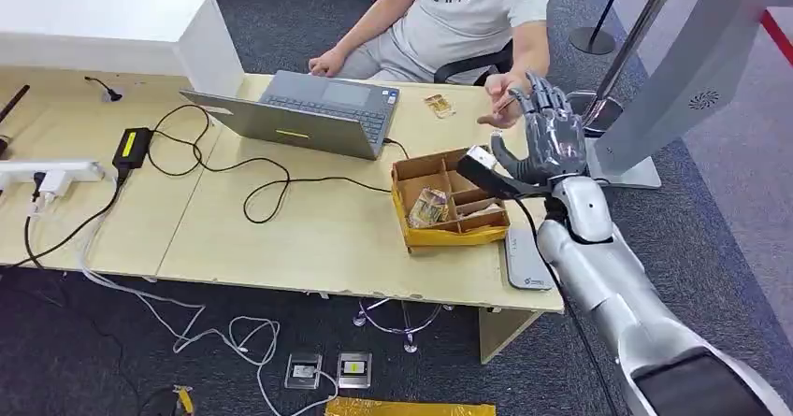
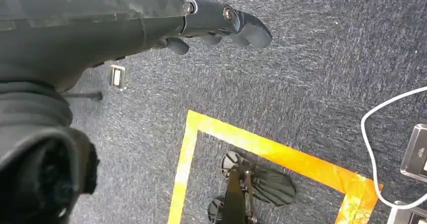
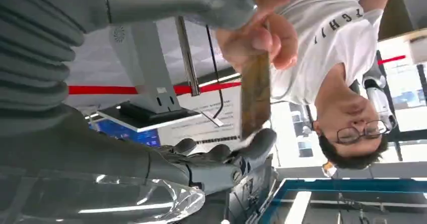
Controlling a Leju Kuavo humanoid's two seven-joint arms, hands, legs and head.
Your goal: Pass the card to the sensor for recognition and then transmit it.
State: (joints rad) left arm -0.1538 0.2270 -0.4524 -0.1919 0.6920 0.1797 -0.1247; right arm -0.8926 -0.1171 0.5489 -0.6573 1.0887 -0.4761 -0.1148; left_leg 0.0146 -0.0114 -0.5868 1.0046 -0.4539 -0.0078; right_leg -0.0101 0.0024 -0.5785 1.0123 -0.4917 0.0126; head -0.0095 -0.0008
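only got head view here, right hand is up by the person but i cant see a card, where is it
Observer: The right wrist view shows a thin brown card, pinched at one end by the person's hand.
Operator: is my right hand on it
Observer: Its other end meets a dark fingertip of the right hand; whether that is a grip, I cannot tell.
Operator: left hand?
Observer: The left hand hangs over grey carpet, holding nothing.

Light wood counter [image 1: 281, 238] on dark grey carpet [image 1: 93, 341]. White box [image 1: 112, 28] at far left end. Yellow tape [image 2: 282, 151] on carpet; cables [image 1: 215, 332] beneath.
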